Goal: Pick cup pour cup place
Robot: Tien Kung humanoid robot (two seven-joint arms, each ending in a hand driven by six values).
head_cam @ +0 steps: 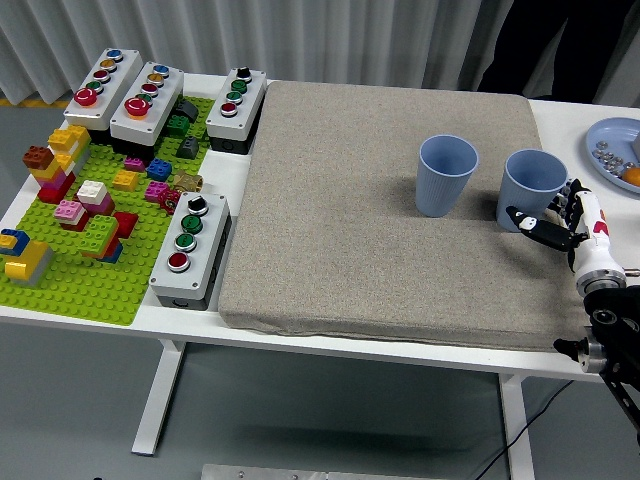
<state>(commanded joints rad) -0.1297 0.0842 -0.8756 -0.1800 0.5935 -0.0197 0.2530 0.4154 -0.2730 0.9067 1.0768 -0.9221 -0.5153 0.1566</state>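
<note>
1. Right hand [560,222]: enters from the lower right corner and sits just beside the right-hand blue cup [531,190], on its near-right side. Its fingers [532,228] are spread and extended toward the cup's base; nothing is held. Whether a fingertip touches the cup wall cannot be told.
2. Left hand: not in view.
3. Task items: two blue cups stand upright on the grey mat [340,220], the right-hand one near the mat's right edge, the left-hand blue cup [446,175] a short way apart to its left. Contents of either cannot be seen.
4. Step in hand, by judgement: the place, at the release stage.
5. Next move, by judgement: draw the open hand back to the right, leaving the right-hand cup standing on the mat.
6. Other: a person in dark clothing [545,50] stands at the far side, hands not seen.
</note>
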